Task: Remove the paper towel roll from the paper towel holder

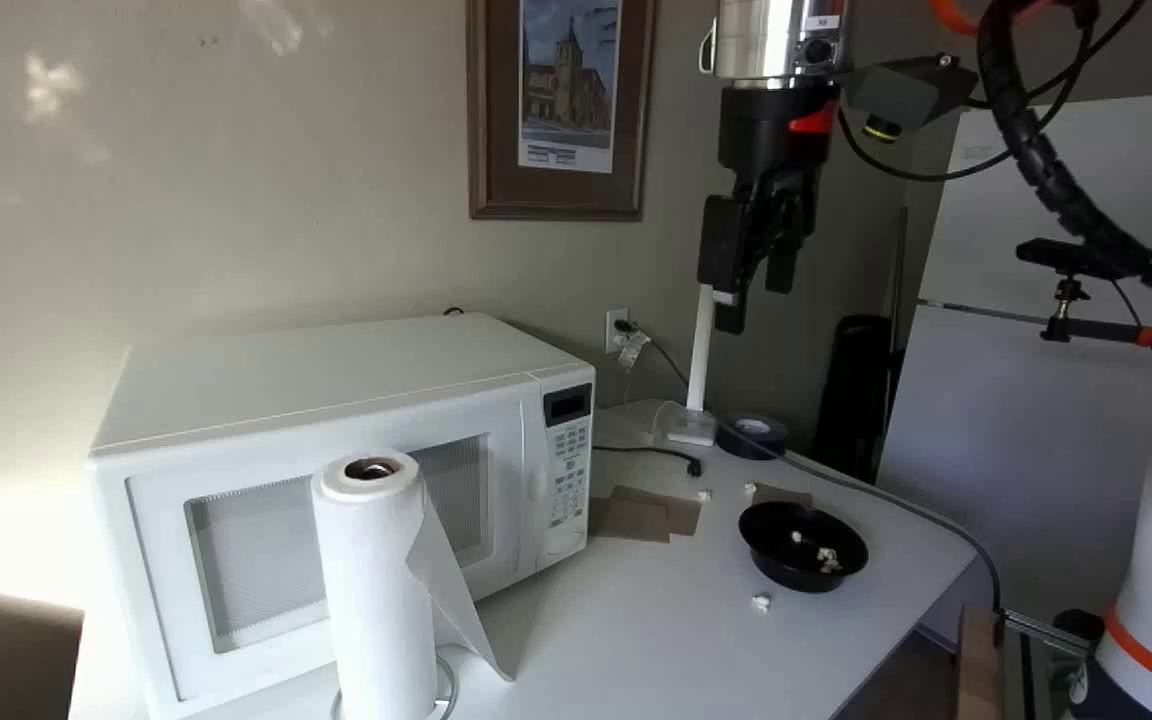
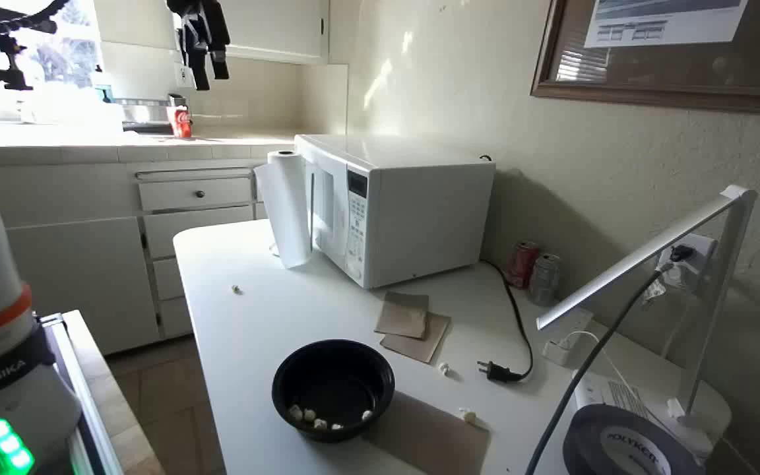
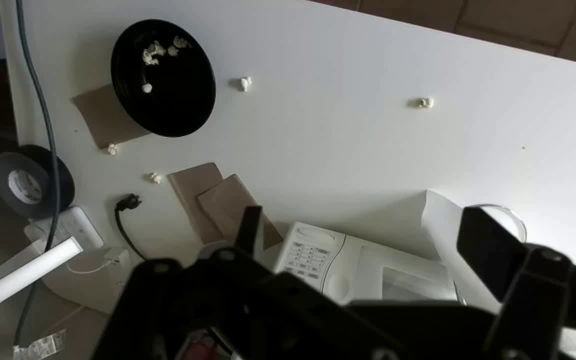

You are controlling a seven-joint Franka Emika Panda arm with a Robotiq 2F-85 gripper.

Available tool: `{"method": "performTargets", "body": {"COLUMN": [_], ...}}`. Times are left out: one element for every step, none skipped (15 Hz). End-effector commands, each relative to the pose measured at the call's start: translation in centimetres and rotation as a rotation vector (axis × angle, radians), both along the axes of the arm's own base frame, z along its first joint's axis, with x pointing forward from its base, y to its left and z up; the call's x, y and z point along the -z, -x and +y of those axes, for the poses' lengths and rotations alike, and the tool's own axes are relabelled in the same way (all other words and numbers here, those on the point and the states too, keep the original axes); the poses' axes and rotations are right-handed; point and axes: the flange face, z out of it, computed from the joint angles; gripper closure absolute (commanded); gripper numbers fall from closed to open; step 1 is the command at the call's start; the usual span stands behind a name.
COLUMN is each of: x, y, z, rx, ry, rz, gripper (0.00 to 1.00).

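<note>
The paper towel roll (image 1: pixel 376 600) stands upright on the counter (image 1: pixel 636 640), in front of the microwave (image 1: pixel 336 360), its loose sheet (image 1: pixel 448 595) flaring toward the microwave's control-panel end. The wire of the paper towel holder (image 1: pixel 454 681) shows at its foot, so I take the roll to be seated there still. The fingers (image 3: pixel 488 250) are spread and empty in the wrist view; in both exterior views they hang above the level of the microwave's top, well apart from the roll. I judge the step in hand to be the approach. The next move likely calls for carrying the fingers across to the microwave's door side, over the roll's top, then gripping there, perhaps with 1 finger inside the core (image 1: pixel 370 468), and lifting straight up until the holder is cleared.
</note>
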Motion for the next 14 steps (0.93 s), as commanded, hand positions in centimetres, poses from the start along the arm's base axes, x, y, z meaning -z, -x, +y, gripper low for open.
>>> {"method": "performTargets", "body": {"x": [-0.1, -0.1, -0.1, -0.1, -0.1, -0.1, 0.6, 1.2, 1.6, 2.0, 2.7, 3.3, 4.1, 4.9], "y": [0.0, 0.0, 0.0, 0.0, 0.0, 0.0, -0.7, -1.6, -2.7, -3.7, -5.0, -6.0, -7.2, -8.1], "z": [0.0, 0.0, 0.0, 0.0, 0.0, 0.0, 0.3, 0.6, 1.1, 1.6, 2.1, 2.6, 3.1, 3.5], "rx": [0.000, 0.000, 0.000, 0.000, 0.000, 0.000, 0.016, 0.017, 0.019, 0.026, 0.035, 0.037, 0.043, 0.054], "ry": [0.001, 0.001, 0.001, 0.001, 0.001, 0.001, -0.031, -0.056, -0.099, -0.114, -0.148, -0.157, -0.181, -0.198], "rz": [0.001, 0.001, 0.001, 0.001, 0.001, 0.001, -0.007, -0.020, -0.056, -0.089, -0.107, -0.129, -0.134, -0.137], "gripper": [0.00, 0.00, 0.00, 0.00, 0.00, 0.00, 0.00, 0.00, 0.00, 0.00, 0.00, 0.00, 0.00, 0.00]}}
